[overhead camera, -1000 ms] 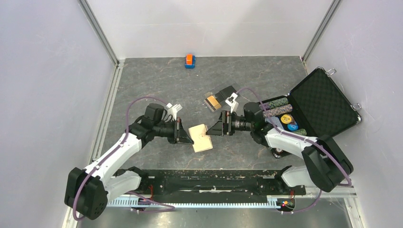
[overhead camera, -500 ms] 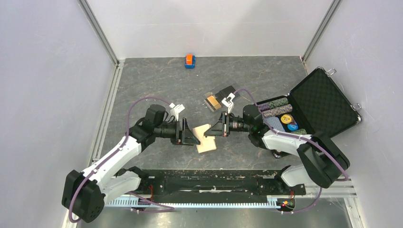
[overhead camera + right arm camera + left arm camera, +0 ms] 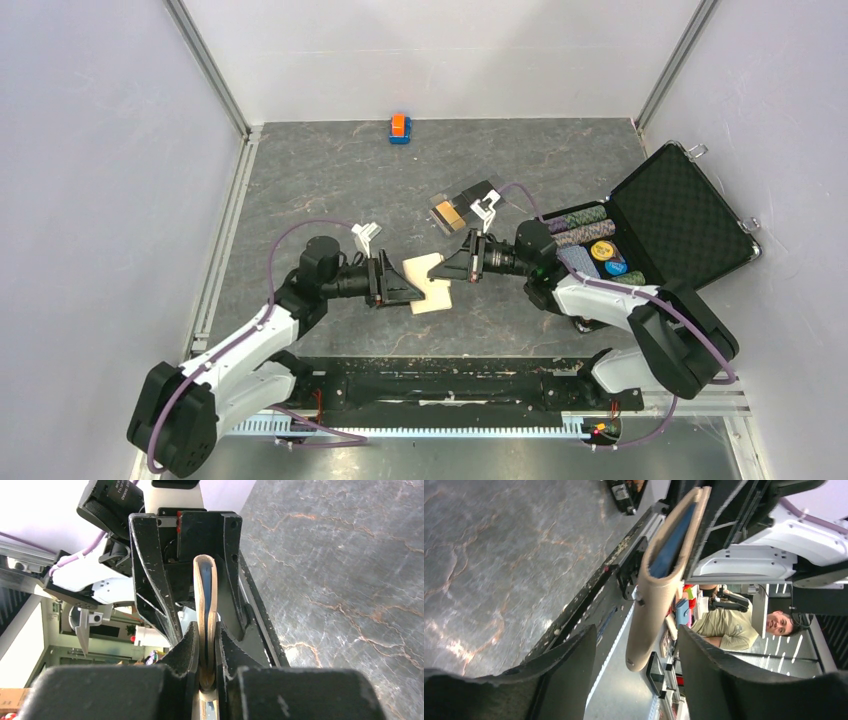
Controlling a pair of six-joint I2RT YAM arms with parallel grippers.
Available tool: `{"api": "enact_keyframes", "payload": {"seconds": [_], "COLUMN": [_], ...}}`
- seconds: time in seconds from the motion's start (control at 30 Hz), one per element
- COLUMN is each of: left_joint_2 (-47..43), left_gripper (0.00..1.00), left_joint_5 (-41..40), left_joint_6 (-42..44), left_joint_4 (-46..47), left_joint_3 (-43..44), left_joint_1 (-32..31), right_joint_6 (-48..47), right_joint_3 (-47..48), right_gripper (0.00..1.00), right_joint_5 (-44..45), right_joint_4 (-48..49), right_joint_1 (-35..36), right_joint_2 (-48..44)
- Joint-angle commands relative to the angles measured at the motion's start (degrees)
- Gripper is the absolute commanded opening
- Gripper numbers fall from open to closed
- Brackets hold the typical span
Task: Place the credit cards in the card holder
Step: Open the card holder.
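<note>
From above, the tan card holder is hanging over the tabletop between both arms; the open black case is holding poker chips. Left wrist: the left pincer is standing released around the holder, a blue card sitting inside. Right wrist: the right pincer is clenching the holder's edge.
</note>
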Motion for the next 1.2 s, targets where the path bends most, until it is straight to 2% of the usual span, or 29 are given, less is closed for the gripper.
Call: {"api": "enact_keyframes", "payload": {"seconds": [0.0, 0.13, 0.2, 0.27, 0.33, 0.37, 0.47, 0.53, 0.73, 0.9, 1.17], "left_joint_2": [-1.6, -2.4, -2.2, -2.3, -2.3, -2.5, -2.0, -0.5, 5.6, 7.0, 7.3], "left_gripper": [0.56, 0.2, 0.06, 0.02, 0.02, 0.02, 0.02, 0.02, 0.02, 0.02, 0.02], "left_joint_5": [3.4, 2.2, 1.8, -0.3, -3.9, -6.3, -13.5, -16.8, -21.7, -22.6, -23.2], "left_joint_6": [-4.3, -4.8, -4.3, -1.5, 3.9, 6.6, 13.7, 17.0, 22.8, 23.2, 22.7], "left_joint_4": [9.8, 9.9, 8.5, 2.4, -9.5, -14.9, -28.4, -34.9, -45.6, -47.1, -47.1], "left_joint_3": [0.8, 0.6, 0.6, 1.9, 4.5, 6.0, 10.8, 13.7, 20.9, 23.3, 23.6], "left_joint_1": [-0.2, -0.1, -0.2, -0.1, -0.2, -0.1, -0.2, -0.4, -1.6, -3.2, -4.9], "right_joint_6": [4.3, 3.7, 0.9, -5.6, -13.1, -16.7, -25.9, -29.4, -33.0, -34.3, -33.5], "right_joint_3": [-0.5, -0.3, 0.5, 2.6, 6.5, 8.3, 15.0, 18.8, 25.9, 31.3, 35.9], "right_gripper": [0.02, 0.1, 0.26, 0.51, 0.73, 0.82, 0.97, 0.98, 0.98, 0.98, 0.98], "right_joint_5": [0.8, 1.6, 2.6, 6.1, 10.6, 13.2, 19.2, 21.8, 27.0, 30.4, 29.9], "right_joint_4": [7.4, 5.9, 1.5, -9.5, -23.7, -30.0, -43.6, -51.2, -59.2, -62.9, -62.7], "right_joint_1": [0.2, 0.2, 0.2, 0.2, 0.3, 0.4, 1.0, 1.8, 6.6, 11.2, 14.9], "right_joint_2": [-1.1, -1.0, -1.5, -2.8, -4.4, -4.8, -4.7, -3.7, 1.9, 7.6, 13.1]}}
